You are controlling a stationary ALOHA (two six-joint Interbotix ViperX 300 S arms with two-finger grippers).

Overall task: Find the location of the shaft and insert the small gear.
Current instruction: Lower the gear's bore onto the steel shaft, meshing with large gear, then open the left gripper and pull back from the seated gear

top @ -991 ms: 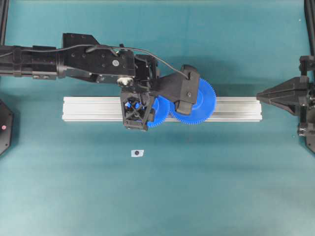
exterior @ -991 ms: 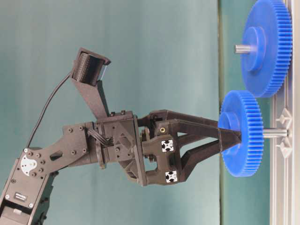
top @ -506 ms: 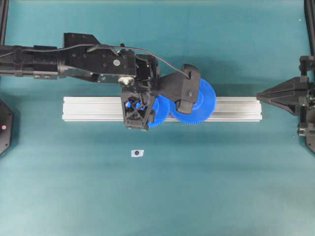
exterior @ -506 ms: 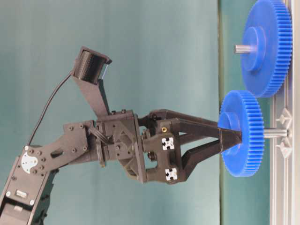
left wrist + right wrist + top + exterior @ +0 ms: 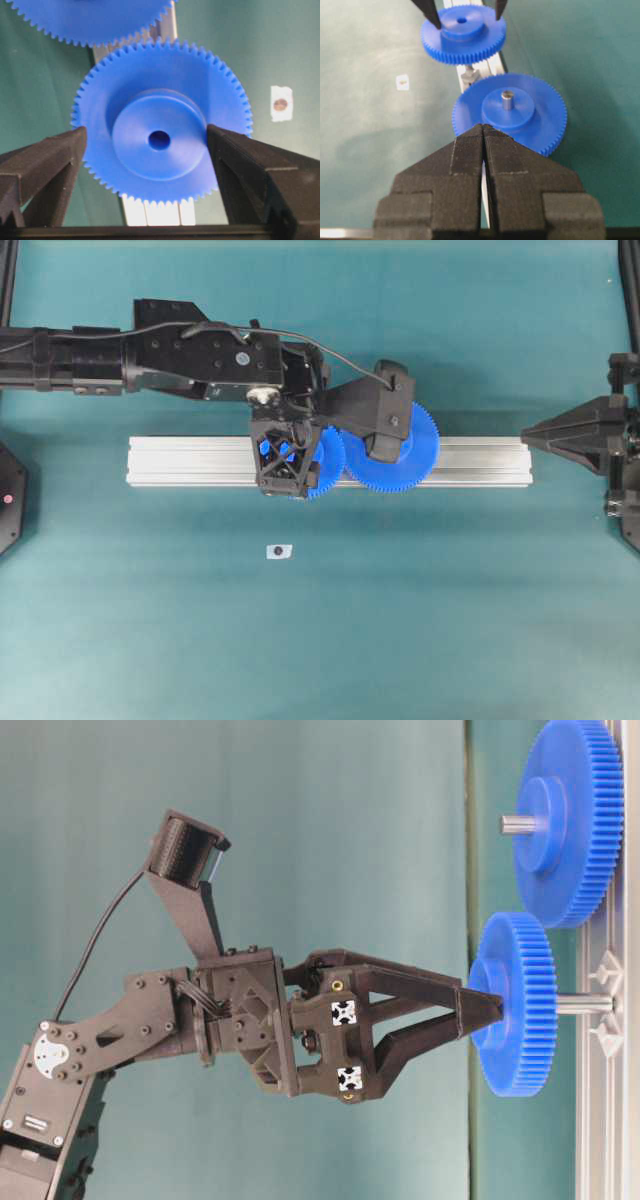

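Observation:
The small gear (image 5: 520, 1050) is blue with a raised hub. It sits on the shaft (image 5: 585, 1005), a thin grey pin standing on the rail, and rides well above the rail. The shaft's silver bracket base (image 5: 470, 77) shows under the small gear (image 5: 462, 35). My left gripper (image 5: 146, 132) is open straight over the small gear (image 5: 150, 100). Its fingers flank the hub, with a gap on one side. From table level, the left gripper (image 5: 485, 1010) has its tips just at the hub face. My right gripper (image 5: 483, 127) is shut and empty, and stays at the right end of the rail (image 5: 530, 437).
A wider blue gear (image 5: 405, 455) with a grey metal centre pin stands on the long aluminium rail (image 5: 180, 462), beside the small gear (image 5: 325, 465) but lower, not meshing with it. A small white sticker (image 5: 279, 551) lies on the teal table in front of the rail.
My left gripper has opened off the small gear's hub and drawn back a little from it. The gear stays on the shaft. The right arm has not moved.

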